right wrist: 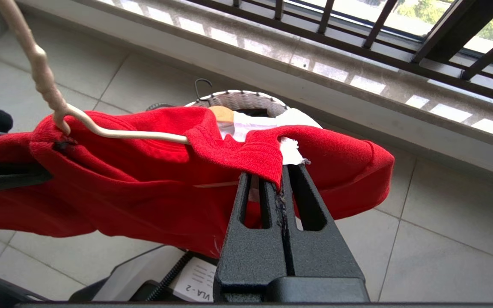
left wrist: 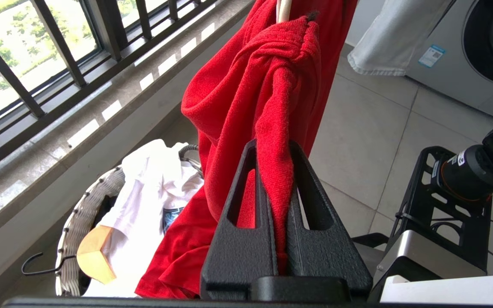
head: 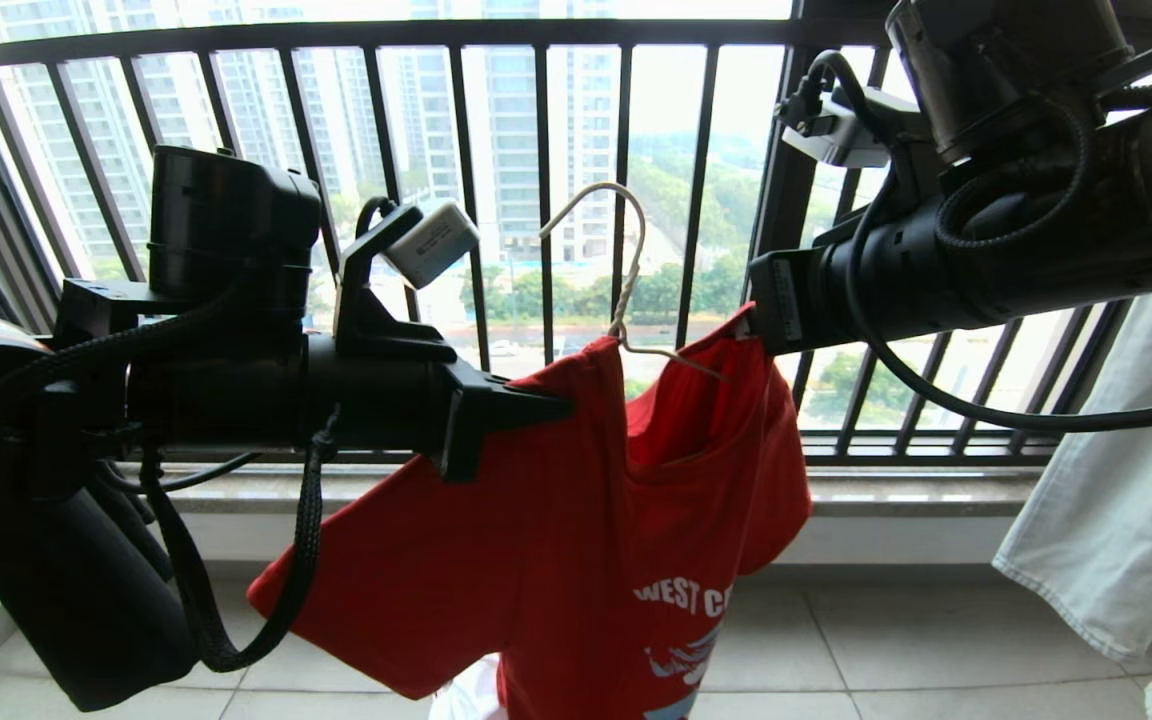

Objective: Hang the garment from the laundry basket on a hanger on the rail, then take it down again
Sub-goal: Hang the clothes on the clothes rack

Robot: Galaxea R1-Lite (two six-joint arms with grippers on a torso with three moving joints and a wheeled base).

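Left gripper (head: 561,405) clamped on the left shoulder of the red T-shirt (head: 576,540), held up before the balcony railing (head: 546,140). Wire hanger (head: 626,290) sits in the neck, hook free. Right gripper (head: 751,325) clamped on the right shoulder. Laundry basket (left wrist: 77,214) below on the floor.

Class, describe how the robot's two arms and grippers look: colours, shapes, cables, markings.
Both arms are black, round-bodied and chunky. The left gripper and right gripper have matte black wedge-shaped fingers with triangular cut-outs. Each wrist carries a small pale camera box. A braided black cable loops under the left arm; smooth cables ring the right.
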